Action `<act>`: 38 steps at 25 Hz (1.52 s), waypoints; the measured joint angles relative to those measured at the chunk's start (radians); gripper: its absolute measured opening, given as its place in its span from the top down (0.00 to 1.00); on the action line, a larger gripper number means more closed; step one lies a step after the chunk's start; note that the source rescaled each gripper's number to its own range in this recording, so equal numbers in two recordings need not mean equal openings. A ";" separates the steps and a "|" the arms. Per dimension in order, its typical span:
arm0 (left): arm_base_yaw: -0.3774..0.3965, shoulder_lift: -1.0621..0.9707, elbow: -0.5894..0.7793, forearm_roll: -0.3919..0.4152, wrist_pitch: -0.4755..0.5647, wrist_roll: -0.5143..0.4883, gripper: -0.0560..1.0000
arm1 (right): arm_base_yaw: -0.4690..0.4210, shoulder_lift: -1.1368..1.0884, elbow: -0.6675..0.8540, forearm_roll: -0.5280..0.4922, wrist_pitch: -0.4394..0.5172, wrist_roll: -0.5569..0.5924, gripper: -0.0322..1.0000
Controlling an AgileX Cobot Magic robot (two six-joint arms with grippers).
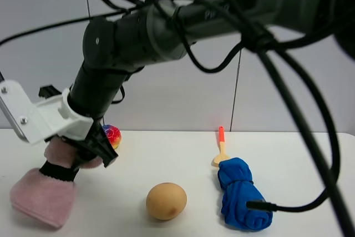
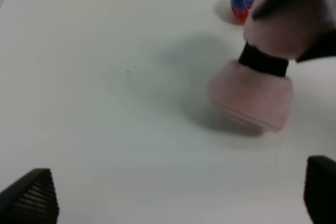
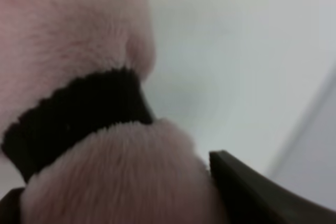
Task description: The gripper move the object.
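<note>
Clamping upper lobe of pink fluffy towel [image 1: 43,197], dark band [image 1: 58,171] mid-waist: right jaws; left jaws wide.

The black-fingered right gripper [image 1: 89,156] partly covers the upper lobe of the fluffy pink black-banded rolled towel [image 1: 41,198]; the red-blue speckled ball [image 1: 112,134] behind seems half hidden.

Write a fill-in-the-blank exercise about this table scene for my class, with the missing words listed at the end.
1. The right pincer is shut on the ____ towel.
2. The brown thing lying between the towel and the blue rolled cloth is an ____.
3. The left pincer is open and holds ____.
Missing words: pink; egg; nothing.
</note>
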 joint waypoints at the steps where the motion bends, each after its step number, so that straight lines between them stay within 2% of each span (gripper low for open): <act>1: 0.000 0.000 0.000 0.000 0.000 0.000 0.00 | 0.000 -0.032 0.000 0.001 -0.008 0.018 0.39; 3: 0.000 0.000 0.000 0.000 0.000 0.000 0.00 | 0.000 -0.083 0.000 0.001 -0.016 0.060 0.32; 6: 0.000 0.000 0.000 0.000 0.000 0.000 0.00 | 0.000 -0.167 0.000 -0.013 -0.030 0.132 0.27; 12: 0.000 0.000 0.000 0.000 0.000 0.000 0.00 | 0.000 -0.267 0.000 -0.118 -0.032 0.289 0.26; 20: 0.000 0.000 0.000 0.000 0.000 0.000 0.00 | 0.004 -0.384 0.000 -0.130 -0.033 0.467 0.25; 23: 0.000 0.000 0.000 0.000 0.000 0.000 0.00 | 0.006 -0.455 0.000 -0.147 -0.041 0.569 0.25; 26: 0.000 0.000 0.000 0.000 0.000 0.000 0.00 | 0.006 -0.535 0.000 -0.191 -0.066 0.780 0.25; 29: 0.000 0.000 0.000 0.000 0.000 0.000 0.00 | 0.006 -0.614 0.000 -0.335 -0.035 1.081 0.25; 33: 0.000 0.000 0.000 0.000 0.000 0.000 0.00 | 0.006 -0.703 0.000 -0.643 0.111 1.542 0.25; 36: 0.000 0.000 0.000 0.000 0.000 0.000 0.00 | 0.006 -0.753 -0.001 -0.867 0.257 1.816 0.25; 38: 0.000 0.000 0.000 0.000 0.000 0.000 0.00 | 0.006 -0.783 -0.001 -0.971 0.381 1.939 0.26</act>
